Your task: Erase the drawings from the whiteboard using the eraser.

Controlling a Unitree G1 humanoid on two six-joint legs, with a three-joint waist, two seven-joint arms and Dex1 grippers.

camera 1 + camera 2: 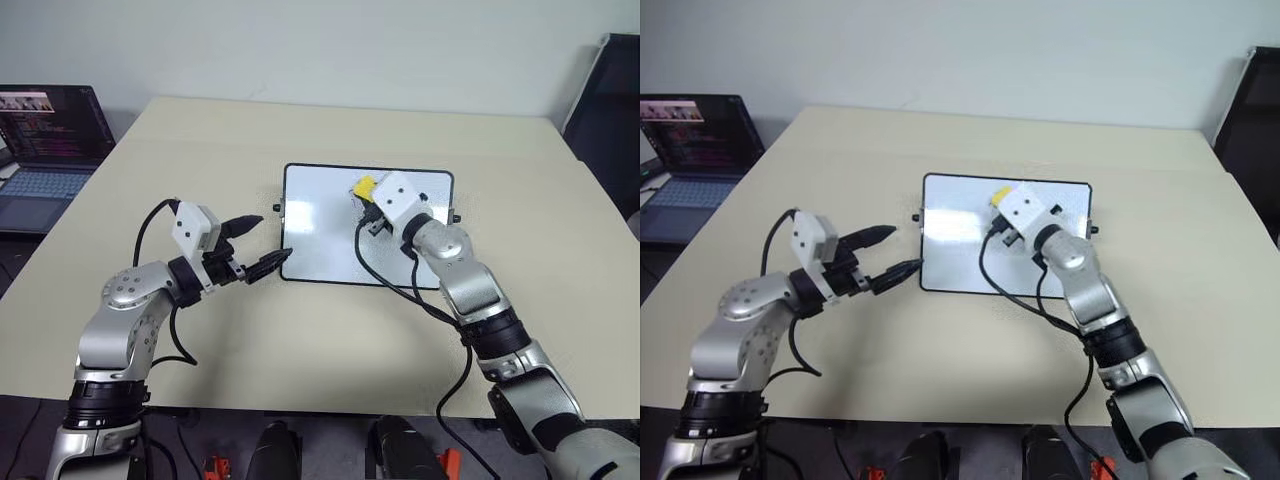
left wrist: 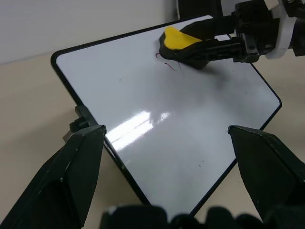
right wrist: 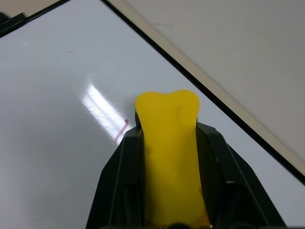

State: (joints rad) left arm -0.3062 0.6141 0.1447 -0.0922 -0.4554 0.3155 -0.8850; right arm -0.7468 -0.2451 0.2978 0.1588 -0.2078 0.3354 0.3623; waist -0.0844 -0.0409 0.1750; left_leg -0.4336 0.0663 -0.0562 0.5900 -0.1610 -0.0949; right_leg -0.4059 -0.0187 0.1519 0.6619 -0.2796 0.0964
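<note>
The whiteboard (image 1: 320,235) lies flat in the middle of the table. My right gripper (image 1: 370,200) is shut on the yellow eraser (image 1: 365,186), which rests over the board's far middle part. Beside the eraser's tip are the drawings (image 3: 121,129), thin reddish marks, which appear again in the left wrist view as drawings (image 2: 169,64). In the right wrist view the eraser (image 3: 169,152) sits between both black fingers. My left gripper (image 1: 276,236) is open at the board's left short side, its fingers spread along that edge, and the near fingertip (image 1: 286,256) is at the near left corner.
The beige table (image 1: 250,130) has free room all around the board. An open laptop (image 1: 50,150) stands beyond the table's far left corner. A black chair (image 1: 610,110) is at the far right. Black cables (image 1: 400,285) hang from my right wrist over the board's near edge.
</note>
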